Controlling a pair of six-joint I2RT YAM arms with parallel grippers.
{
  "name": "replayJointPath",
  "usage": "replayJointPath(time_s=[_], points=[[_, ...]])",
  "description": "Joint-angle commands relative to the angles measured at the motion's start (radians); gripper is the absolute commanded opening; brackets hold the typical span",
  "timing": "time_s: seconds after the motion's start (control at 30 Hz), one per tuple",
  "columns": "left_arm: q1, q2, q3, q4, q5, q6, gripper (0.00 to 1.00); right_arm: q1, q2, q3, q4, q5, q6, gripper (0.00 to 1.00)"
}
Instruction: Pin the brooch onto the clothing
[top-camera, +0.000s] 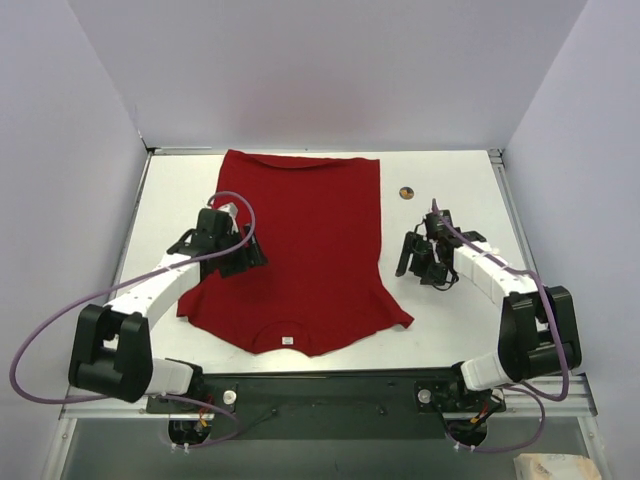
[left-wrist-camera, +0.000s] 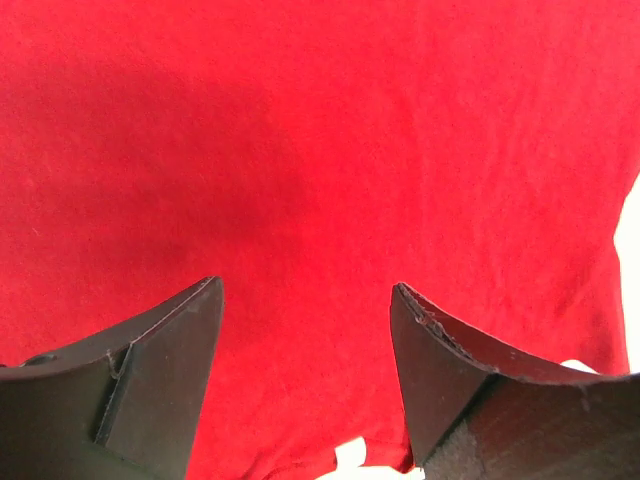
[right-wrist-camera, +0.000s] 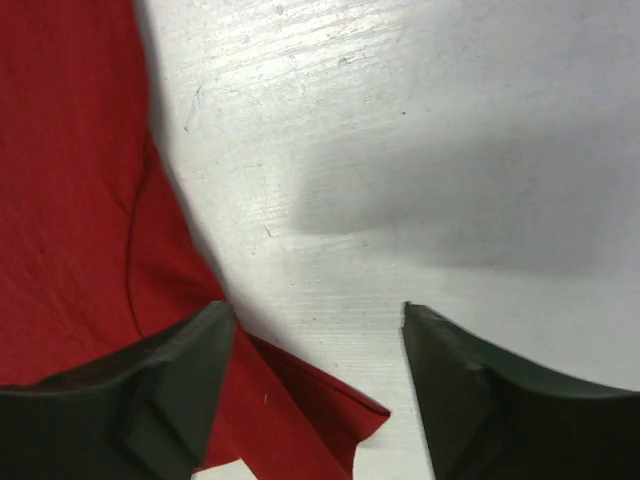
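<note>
Nearest the arm bases lies the collar of the clothing (top-camera: 310, 230), its white label (top-camera: 288, 340) facing up, so the shirt is spread flat with its hem at the far edge of the table (top-camera: 450, 200); we judge it is laid out this way to give a smooth pinning surface. Just beyond the collar, the left gripper (left-wrist-camera: 305, 290) hovers low over the red fabric on its own side, jaws apart with nothing between them, probably placed to pinch or steady the cloth. Across from it, the right gripper (right-wrist-camera: 318, 312) sits over bare table beside the shirt's right sleeve (right-wrist-camera: 330, 410), 1 finger overlapping the sleeve edge in the wrist view, jaws likewise spread and empty. Farther out, the brooch (top-camera: 406, 192) rests on the table, just beside the shirt's right edge and well beyond either gripper. We read the task as barely begun: the pick-up is not yet made, and the right arm looks the natural 1 to reach forward for it.
</note>
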Motion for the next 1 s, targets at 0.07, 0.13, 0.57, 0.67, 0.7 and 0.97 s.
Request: replayJointPath(time_s=[0.07,0.13,0.57,0.67,0.7,0.97], points=[[-0.097,-0.127,-0.061,0.011,-0.052,-0.013,0.76,-0.002,-0.024,-0.042,-0.092,0.015,0.045,0.49],[-0.115,-0.135,-0.083,0.004,-0.052,-0.016,0.76,0.028,-0.018,-0.064,-0.092,0.006,0.05,0.49],[-0.141,-0.144,-0.146,0.008,-0.067,-0.017,0.75,0.185,-0.016,-0.061,-0.124,0.004,0.064,0.51],[-0.146,-0.14,-0.156,0.021,-0.066,-0.02,0.75,0.196,-0.01,-0.061,-0.136,0.018,0.056,0.54],[-0.149,-0.132,-0.159,0.026,-0.066,-0.022,0.75,0.199,-0.004,-0.062,-0.142,0.02,0.056,0.54],[-0.16,-0.105,-0.158,0.023,-0.081,-0.016,0.75,0.311,0.08,-0.042,-0.211,0.132,0.082,0.45]])
